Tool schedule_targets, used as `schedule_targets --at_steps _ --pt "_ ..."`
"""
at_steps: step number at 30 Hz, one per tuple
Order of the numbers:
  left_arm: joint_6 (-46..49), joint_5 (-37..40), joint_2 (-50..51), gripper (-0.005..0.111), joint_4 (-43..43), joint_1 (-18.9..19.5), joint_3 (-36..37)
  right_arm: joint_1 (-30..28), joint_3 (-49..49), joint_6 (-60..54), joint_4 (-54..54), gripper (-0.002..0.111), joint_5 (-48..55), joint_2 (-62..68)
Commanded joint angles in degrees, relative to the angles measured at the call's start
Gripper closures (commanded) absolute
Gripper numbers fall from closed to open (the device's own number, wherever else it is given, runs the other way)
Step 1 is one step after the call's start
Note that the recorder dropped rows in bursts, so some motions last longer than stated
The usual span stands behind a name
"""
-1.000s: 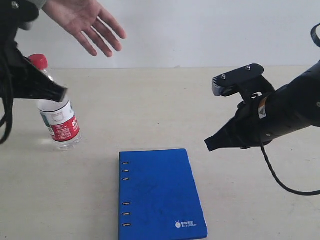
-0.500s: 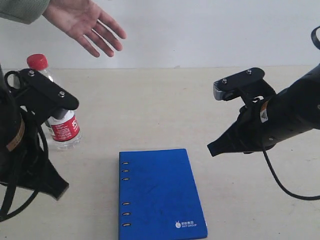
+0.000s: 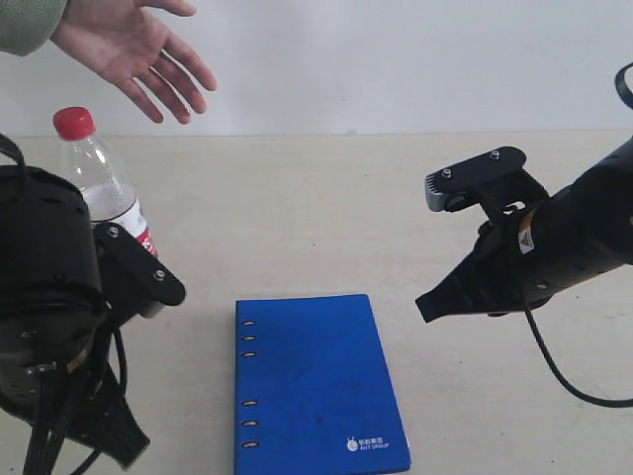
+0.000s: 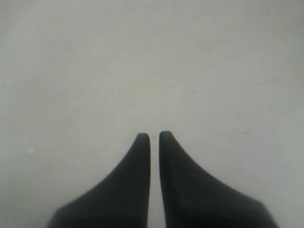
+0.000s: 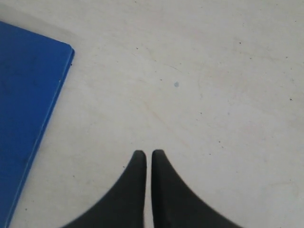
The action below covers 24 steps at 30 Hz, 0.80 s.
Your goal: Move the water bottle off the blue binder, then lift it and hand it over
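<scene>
The beige table carries the blue binder and, apart, the water bottle.

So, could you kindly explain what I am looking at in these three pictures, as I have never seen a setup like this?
This is a robot with two black arms. Each ends in a two-fingered claw: the left gripper and the right gripper, both shut and holding nothing. The wide picture comes from a camera off the arms; the other two come from cameras on the wrists, looking out past the claws. On the beige table lies a closed blue binder. A water bottle with a red cap stands upright apart from it, its lower part hidden behind the left arm. A person's open hand is held out above the bottle.
</scene>
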Motion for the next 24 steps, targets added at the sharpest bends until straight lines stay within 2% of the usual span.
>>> schedule_targets --at_steps 1,4,7,9,10,13,16,19,22,24 --pt "7.01 -3.44 -2.48 0.102 -3.37 -0.16 -0.02 -0.43 0.23 0.48 0.30 0.108 1.94 -0.41" --pt "18.55 -4.67 -4.03 0.102 -5.32 -0.16 -0.02 -0.43 0.23 2.63 1.43 0.108 2.52 -0.41" --pt "35.37 -9.31 -5.26 0.102 -14.18 -0.16 -0.11 -0.43 0.23 2.63 1.43 0.108 1.19 -0.41" --pt "47.86 -10.01 -5.86 0.102 -21.66 -0.16 -0.11 -0.43 0.23 2.63 1.43 0.108 0.58 -0.41" --pt "50.92 -10.01 -6.10 0.102 -24.10 -0.16 -0.11 -0.43 0.23 2.63 1.43 0.108 0.44 -0.41" --pt "48.22 -8.48 -6.41 0.102 -24.96 1.90 -0.87 -0.43 0.23 2.63 1.43 0.108 0.17 -0.41" --pt "44.91 -7.37 -6.41 0.102 -25.06 7.62 -1.37 -0.43 0.23 2.63 1.43 0.108 0.17 -0.41" --pt "35.88 -8.58 -6.41 0.102 -23.30 13.92 -1.37 -0.43 0.23 2.63 1.43 0.108 0.17 -0.41" --pt "21.71 -13.73 -6.30 0.102 -22.74 17.91 0.09 -0.43 0.23 2.63 1.43 0.108 0.17 -0.41" --pt "15.01 -22.06 -6.30 0.102 -21.18 18.65 3.11 -0.43 0.23 2.44 1.43 0.108 0.16 -0.41"
